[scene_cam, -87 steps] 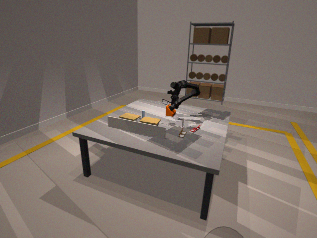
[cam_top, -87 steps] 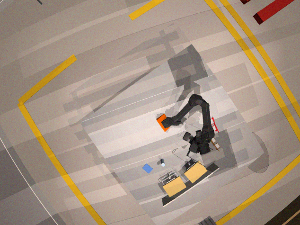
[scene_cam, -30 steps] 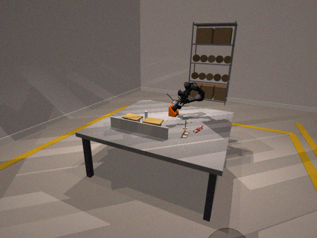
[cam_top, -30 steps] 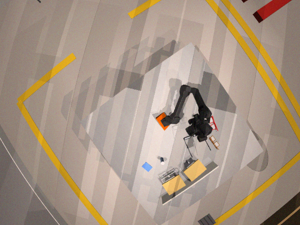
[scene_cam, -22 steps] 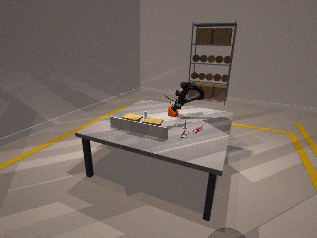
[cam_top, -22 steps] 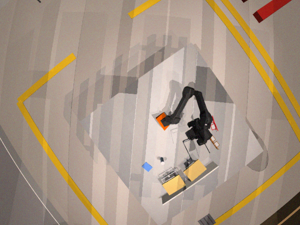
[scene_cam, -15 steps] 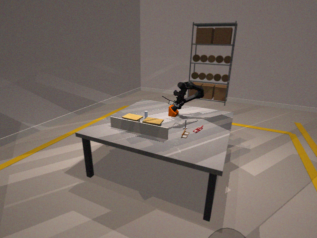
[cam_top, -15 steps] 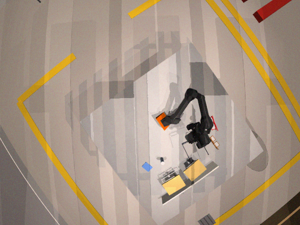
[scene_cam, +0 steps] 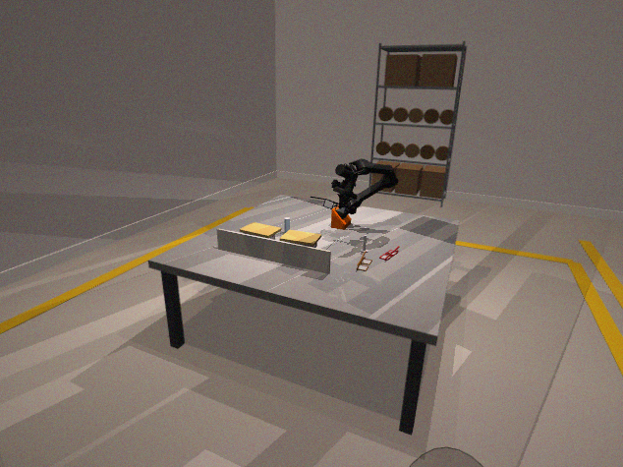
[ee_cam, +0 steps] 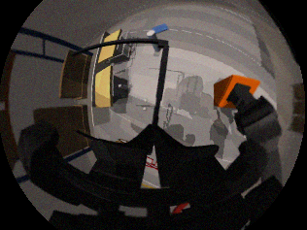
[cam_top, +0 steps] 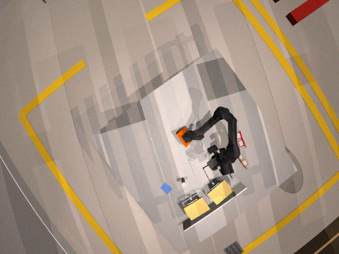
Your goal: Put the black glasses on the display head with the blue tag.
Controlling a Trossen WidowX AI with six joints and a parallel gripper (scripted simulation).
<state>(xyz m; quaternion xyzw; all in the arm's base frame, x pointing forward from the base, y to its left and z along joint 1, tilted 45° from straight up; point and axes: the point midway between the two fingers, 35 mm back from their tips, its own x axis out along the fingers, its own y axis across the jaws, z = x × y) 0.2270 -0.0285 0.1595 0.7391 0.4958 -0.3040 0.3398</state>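
Observation:
My gripper (ee_cam: 153,126) is shut on the black glasses (ee_cam: 161,81) (cam_top: 206,174); the front bar rises from the fingertips and the temples reach towards the display side. They hang above the table. Two dark display heads stand below yellow boards. One head (cam_top: 213,183) (ee_cam: 120,86) is bare as far as I can see. The other head (cam_top: 191,199) has thin grey frames around it. No blue tag can be made out on either head. The arm partly hides the held glasses in the top view.
The yellow boards (cam_top: 196,208) (cam_top: 220,192) stand against a low grey wall (scene_cam: 272,251). A small cylinder (cam_top: 183,181) (scene_cam: 287,223) and a flat blue square (cam_top: 166,188) are nearby. Red glasses (cam_top: 240,139) (scene_cam: 388,254) and brown glasses (cam_top: 243,161) (scene_cam: 364,262) lie on the table.

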